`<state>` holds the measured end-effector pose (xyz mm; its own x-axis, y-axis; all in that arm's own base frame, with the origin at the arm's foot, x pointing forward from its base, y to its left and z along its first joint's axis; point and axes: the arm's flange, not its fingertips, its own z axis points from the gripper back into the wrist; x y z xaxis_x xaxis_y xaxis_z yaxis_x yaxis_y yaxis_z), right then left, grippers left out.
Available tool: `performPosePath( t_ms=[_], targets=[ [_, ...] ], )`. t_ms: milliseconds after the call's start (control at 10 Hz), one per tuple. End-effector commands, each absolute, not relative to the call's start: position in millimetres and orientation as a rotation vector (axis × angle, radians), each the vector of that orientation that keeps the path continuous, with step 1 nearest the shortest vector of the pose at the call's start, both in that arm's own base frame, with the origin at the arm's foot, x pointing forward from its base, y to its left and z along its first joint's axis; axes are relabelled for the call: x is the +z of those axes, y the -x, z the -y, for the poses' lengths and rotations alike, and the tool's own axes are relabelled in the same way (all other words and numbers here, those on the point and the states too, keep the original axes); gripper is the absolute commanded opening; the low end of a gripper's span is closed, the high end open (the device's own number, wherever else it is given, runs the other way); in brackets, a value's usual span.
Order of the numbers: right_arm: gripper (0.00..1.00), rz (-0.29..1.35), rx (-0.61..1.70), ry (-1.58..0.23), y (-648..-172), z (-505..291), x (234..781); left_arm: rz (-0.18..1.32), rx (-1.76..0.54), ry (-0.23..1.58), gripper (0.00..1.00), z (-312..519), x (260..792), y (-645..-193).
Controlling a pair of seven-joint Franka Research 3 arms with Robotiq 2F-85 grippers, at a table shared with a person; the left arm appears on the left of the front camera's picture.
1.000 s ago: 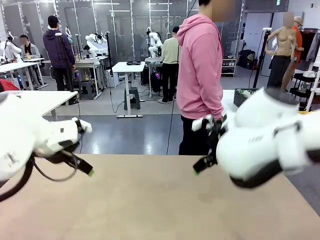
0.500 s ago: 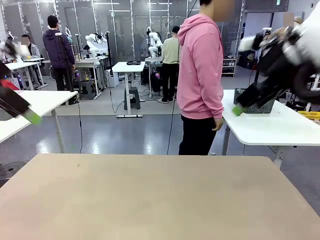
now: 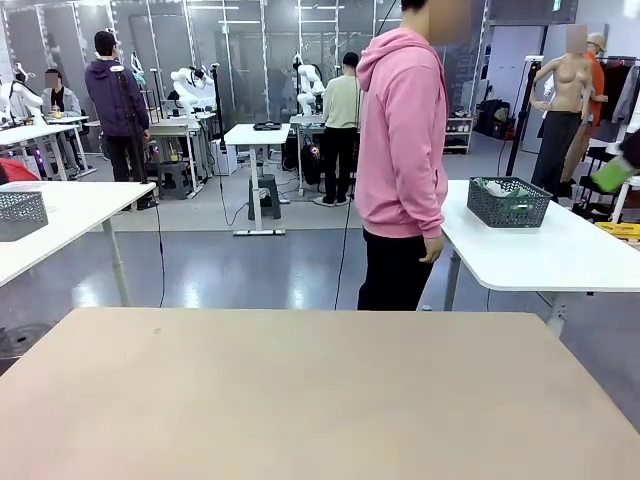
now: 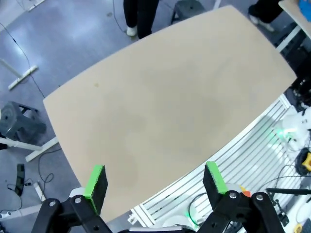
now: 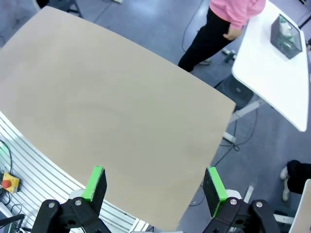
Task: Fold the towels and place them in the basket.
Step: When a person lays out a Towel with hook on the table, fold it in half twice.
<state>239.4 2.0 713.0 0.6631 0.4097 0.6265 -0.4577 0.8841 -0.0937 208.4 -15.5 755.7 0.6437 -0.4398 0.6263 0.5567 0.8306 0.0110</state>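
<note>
Across the front view your tan table (image 3: 300,400) lies bare, and the person (image 3: 402,130) in a pink hoodie stands at its far edge, turned toward the white side table (image 3: 545,250) on your right. The basket (image 3: 510,202) sits on that side table, well apart from your table. Something pale and green lies in it, too small to name, so I cannot tell whether those are the towels. A second basket (image 3: 20,214) of the same look rests on another white table far to the left, so settle which one you mean before you commit. In the left wrist view, the left gripper (image 4: 156,178) hangs high over the table (image 4: 160,97), its fingers spread wide with nothing between them. In the right wrist view, the right gripper (image 5: 153,182) hangs just as high, fingers likewise apart and empty, and the basket (image 5: 286,31) shows on the side table (image 5: 272,73) close to the person (image 5: 233,9). By my judgement nothing is staged for folding yet. The main hazard is coming down while the person reaches in with cloth, when an arm could meet a hand. The basket also looks beyond easy reach, so stretching for it could overextend an arm or nudge it off its table.
</note>
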Motion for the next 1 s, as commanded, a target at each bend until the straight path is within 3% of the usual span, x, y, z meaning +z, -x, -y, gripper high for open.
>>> performPosePath(
  t_ms=[0, 900],
  targets=[
    [1.00, 0.687, 0.488, -0.037, -225, 19, 723, 0.684, -0.566, 0.179, 1.00, 4, 759, -186],
    [1.00, 0.702, 0.467, -0.049, -221, 20, 727, 0.734, -0.532, 0.173, 1.00, -3, 768, -170]
  ],
)
